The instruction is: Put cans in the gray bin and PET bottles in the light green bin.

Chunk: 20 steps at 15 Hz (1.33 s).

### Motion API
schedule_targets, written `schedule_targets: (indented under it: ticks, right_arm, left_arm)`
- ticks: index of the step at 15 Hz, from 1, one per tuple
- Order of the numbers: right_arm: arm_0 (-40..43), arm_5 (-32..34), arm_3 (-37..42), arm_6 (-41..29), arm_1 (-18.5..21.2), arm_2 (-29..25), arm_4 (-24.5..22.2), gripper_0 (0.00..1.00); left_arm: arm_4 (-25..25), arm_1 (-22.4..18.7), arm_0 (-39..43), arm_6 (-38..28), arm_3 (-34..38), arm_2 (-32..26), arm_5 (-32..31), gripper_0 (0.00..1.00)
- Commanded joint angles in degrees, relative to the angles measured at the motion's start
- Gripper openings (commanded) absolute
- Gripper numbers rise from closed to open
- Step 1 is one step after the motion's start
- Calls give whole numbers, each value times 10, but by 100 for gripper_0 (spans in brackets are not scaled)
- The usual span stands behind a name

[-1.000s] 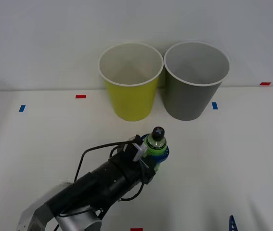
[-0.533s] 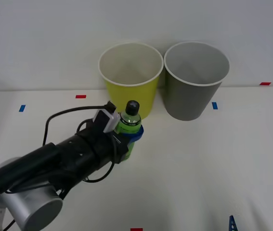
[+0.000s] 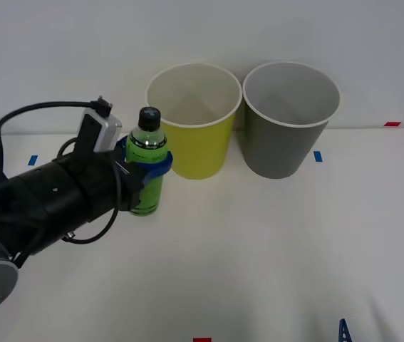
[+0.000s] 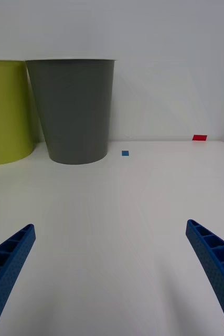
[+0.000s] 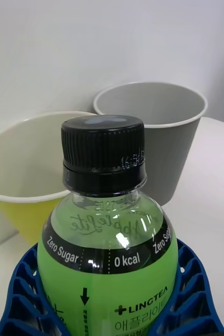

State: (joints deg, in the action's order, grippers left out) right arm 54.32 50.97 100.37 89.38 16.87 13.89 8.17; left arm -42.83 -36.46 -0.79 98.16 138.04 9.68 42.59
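Left of light green bin, left gripper clamps PET bottle, lifted, carried up from nearer table; drop next. Right gripper idle, fingers spread.

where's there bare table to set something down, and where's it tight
Bare patches: the white table in front of the gray bin out to its right edge, and the near middle. The open right gripper hovers at the near right corner. Tight: the two bins stand almost touching, and the left gripper holds the PET bottle upright beside the light green bin.
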Motion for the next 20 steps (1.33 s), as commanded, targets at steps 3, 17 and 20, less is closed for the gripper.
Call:
schedule_targets:
  ticks: [3, 17, 20]
  right_arm:
    - [0, 0, 0, 0, 0, 0, 0, 100]
    - [0, 0, 0, 0, 0, 0, 0, 100]
    - [0, 0, 0, 0, 0, 0, 0, 100]
  left_arm:
    - [-77, -15, -33, -22, 22, -88, 40, 0]
    - [-59, 1, -381, -113, -194, -11, 103, 0]
    - [-59, 31, -419, -111, -270, 26, 55, 0]
